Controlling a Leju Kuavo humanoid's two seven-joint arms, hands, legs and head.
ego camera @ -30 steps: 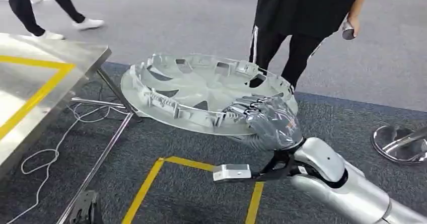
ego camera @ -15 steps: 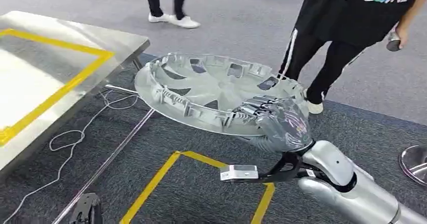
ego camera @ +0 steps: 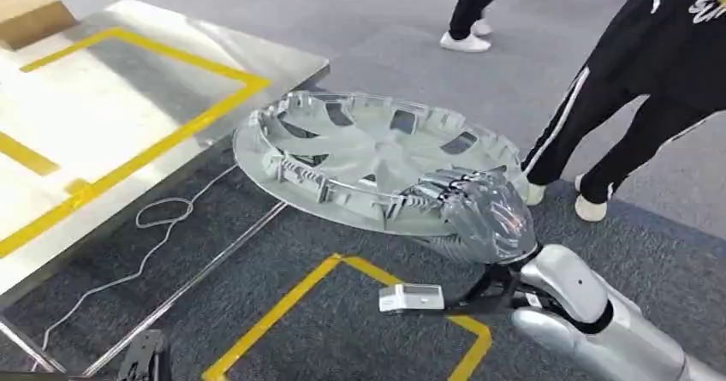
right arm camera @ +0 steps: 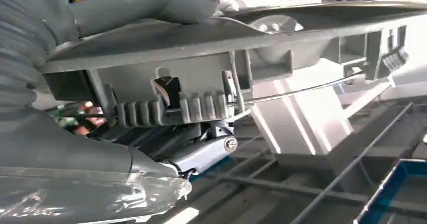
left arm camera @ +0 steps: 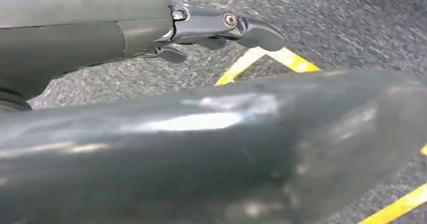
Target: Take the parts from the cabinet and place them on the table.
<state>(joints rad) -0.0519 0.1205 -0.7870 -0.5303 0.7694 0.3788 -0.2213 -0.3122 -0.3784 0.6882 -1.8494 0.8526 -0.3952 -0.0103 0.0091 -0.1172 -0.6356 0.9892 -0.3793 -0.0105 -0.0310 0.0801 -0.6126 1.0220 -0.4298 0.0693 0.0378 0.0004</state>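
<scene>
Grey plastic, ribbed and slotted on its upturned inner face, the hubcap point(ego camera: 377, 158) is held flat in the air over the dark carpet, its near-right rim gripped by the right hand point(ego camera: 475, 210), whose fingers curl over the raised edge while the palm sits beneath (the close wrist view shows the same rim point(right arm camera: 211, 78) clamped between the thumb below and the darker fingers above). The hubcap hangs just beside the corner of the steel table point(ego camera: 282, 56), not touching it; the tabletop carries yellow tape lines point(ego camera: 171, 137), and a brown box point(ego camera: 30, 13) sits at its far edge. The left hand point(left arm camera: 201, 27) hangs over carpet with its fingers lying loose and nothing in them. A white cable point(ego camera: 158, 227) loops on the floor under the table. A person in black trousers point(ego camera: 616, 116) stands just beyond the hubcap.
</scene>
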